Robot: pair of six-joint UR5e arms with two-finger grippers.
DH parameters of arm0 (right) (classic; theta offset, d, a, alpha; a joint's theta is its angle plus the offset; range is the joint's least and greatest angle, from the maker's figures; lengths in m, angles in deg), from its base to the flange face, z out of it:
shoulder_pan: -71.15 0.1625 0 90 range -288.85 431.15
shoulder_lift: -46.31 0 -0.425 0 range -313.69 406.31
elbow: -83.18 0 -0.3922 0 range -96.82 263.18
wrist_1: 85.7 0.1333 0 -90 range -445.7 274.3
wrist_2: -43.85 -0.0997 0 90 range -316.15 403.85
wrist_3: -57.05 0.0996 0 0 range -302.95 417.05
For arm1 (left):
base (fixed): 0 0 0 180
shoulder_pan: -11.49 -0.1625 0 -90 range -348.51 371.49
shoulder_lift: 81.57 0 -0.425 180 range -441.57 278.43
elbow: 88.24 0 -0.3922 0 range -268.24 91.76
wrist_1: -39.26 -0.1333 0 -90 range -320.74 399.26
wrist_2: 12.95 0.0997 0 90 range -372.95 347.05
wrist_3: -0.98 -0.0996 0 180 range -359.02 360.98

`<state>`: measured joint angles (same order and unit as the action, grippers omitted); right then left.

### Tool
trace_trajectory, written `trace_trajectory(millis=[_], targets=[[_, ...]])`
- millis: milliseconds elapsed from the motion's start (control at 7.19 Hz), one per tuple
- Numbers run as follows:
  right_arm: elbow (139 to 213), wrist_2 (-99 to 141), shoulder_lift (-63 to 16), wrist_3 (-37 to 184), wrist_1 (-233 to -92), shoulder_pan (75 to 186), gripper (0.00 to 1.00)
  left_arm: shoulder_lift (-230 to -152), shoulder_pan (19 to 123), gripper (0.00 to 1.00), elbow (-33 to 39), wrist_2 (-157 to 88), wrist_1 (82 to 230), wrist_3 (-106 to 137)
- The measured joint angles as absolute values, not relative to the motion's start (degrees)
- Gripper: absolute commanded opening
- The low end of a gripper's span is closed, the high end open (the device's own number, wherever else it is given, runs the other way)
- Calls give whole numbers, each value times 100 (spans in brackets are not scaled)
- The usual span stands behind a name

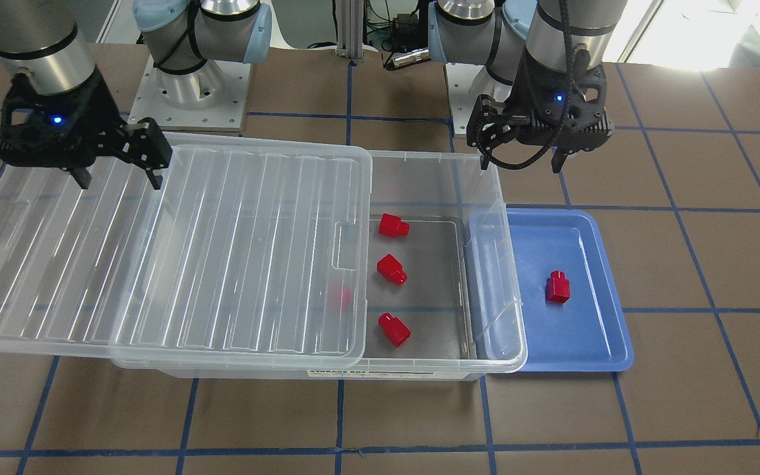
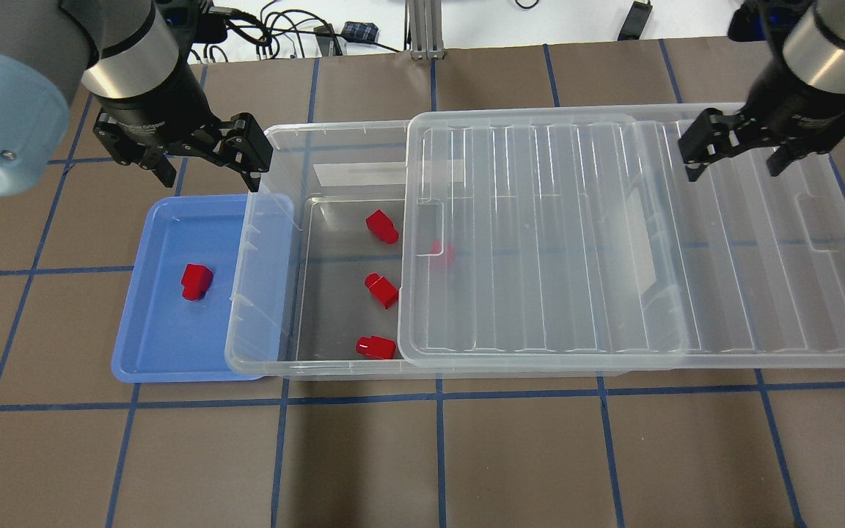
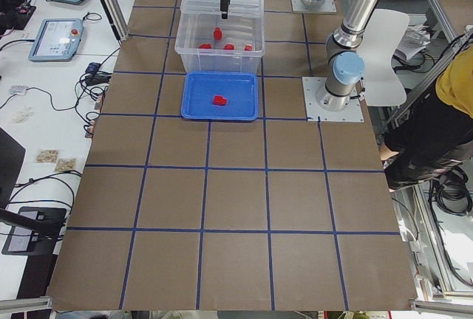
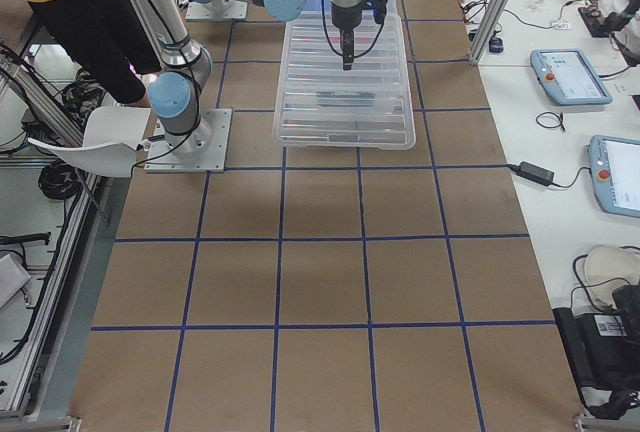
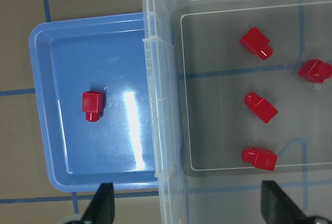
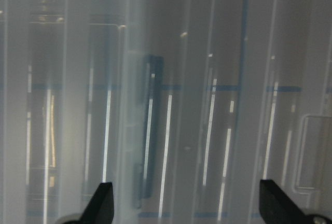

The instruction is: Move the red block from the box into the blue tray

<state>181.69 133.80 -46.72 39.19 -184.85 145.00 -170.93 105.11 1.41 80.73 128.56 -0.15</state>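
One red block (image 2: 195,281) lies in the blue tray (image 2: 151,352), which sits against the box's left end. Three red blocks (image 2: 382,226) (image 2: 381,290) (image 2: 376,347) lie on the floor of the uncovered part of the clear box (image 2: 268,220). A fourth (image 2: 443,253) shows faintly under the ribbed lid (image 2: 576,235), which is slid to the right and overhangs that end. My left gripper (image 2: 206,172) is open and empty, above the box's left end. My right gripper (image 2: 732,169) is open and empty above the lid's right part.
Both arm bases (image 1: 189,86) (image 1: 479,79) stand behind the box. Brown table with blue tape grid (image 2: 437,455) lies in front. A side table with tablets (image 3: 55,38) and a person (image 3: 451,90) show in the side views.
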Motion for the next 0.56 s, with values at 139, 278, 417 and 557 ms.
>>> trace_trajectory(millis=[139,278,417,557], targets=[[18187,13390,-4670,3189,-18482,13888,100,-17090,10510,100,152,8074,12856,-16],[18214,13388,-4635,2507,-18491,13293,100,-17088,10511,100,158,8074,12856,-16],[18259,13379,-4503,1912,-18551,12793,100,-17087,10515,100,166,8076,12858,-18],[18306,13381,-4263,1425,-18762,12403,100,-17087,10520,100,175,8083,12862,-22]])
